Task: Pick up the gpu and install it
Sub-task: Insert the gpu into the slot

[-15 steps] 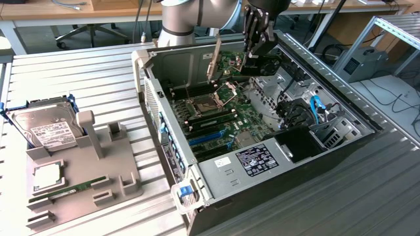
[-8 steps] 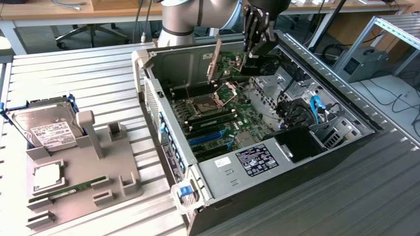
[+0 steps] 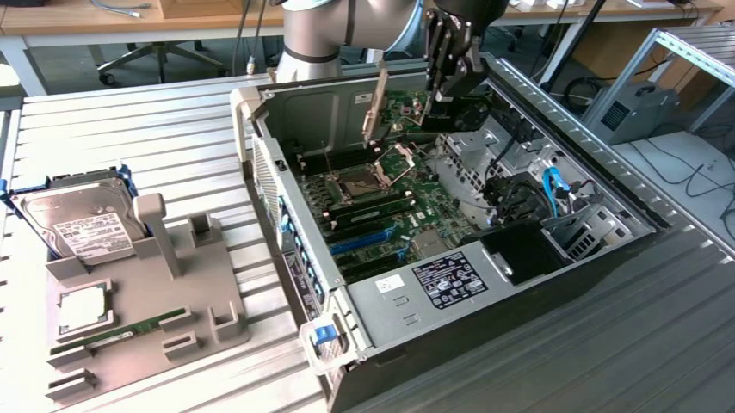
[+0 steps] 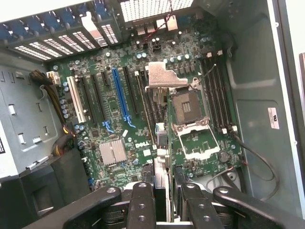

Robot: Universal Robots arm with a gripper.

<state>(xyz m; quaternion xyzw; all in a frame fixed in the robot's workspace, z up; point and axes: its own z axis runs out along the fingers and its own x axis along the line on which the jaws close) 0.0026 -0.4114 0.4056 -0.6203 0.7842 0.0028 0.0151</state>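
The tool (image 3: 450, 84) pinches the gpu (image 3: 429, 117) edge-on over the far end of the open computer case (image 3: 385, 297); the card's silver bracket (image 3: 373, 103) hangs above the motherboard (image 4: 119, 138) and its open CPU socket (image 4: 189, 109). At the exterior view's left, a grey tray (image 3: 155, 288) on the worktop (image 3: 138, 146) holds a hard drive (image 3: 83, 225) and RAM stick (image 3: 115, 332)

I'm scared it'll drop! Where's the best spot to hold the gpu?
By its top edge, from above, pinching the two flat faces, as the gripper does. The gpu is thin and hangs upright, bracket at one end, so its bottom edge is left free.
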